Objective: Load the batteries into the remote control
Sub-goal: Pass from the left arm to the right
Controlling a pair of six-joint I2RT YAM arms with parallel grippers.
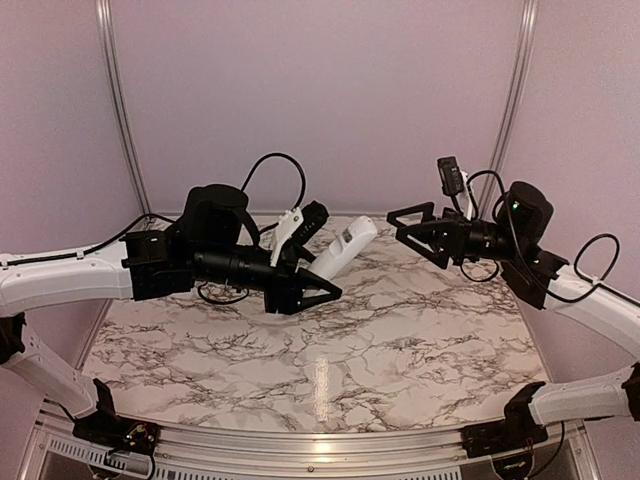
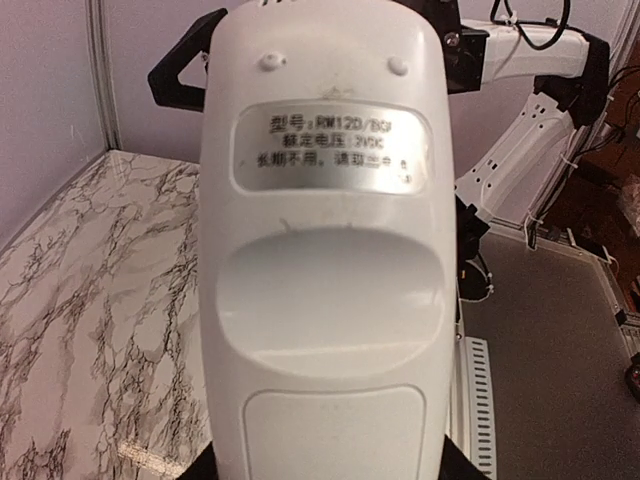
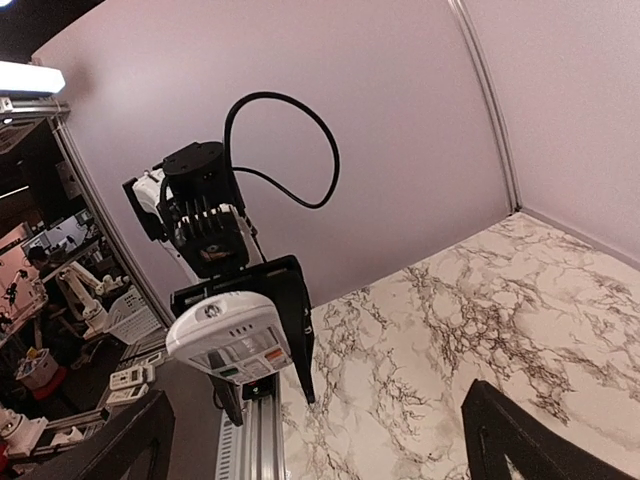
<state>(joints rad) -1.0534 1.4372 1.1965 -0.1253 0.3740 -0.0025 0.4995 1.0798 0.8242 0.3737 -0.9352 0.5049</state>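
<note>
My left hand [image 1: 318, 255] pinches the white remote control [image 1: 345, 248] by its lower end and holds it tilted in the air above the marbled surface [image 1: 400, 350], with its top end pointing up and to the right. On my left wrist view the remote's back fills the frame, a silver label [image 2: 325, 148] across its upper half. Its buttons face my right wrist camera. Further right, my right hand [image 1: 400, 228] hangs at about the remote's height, near it but not touching, spread wide and aimed toward it.
</note>
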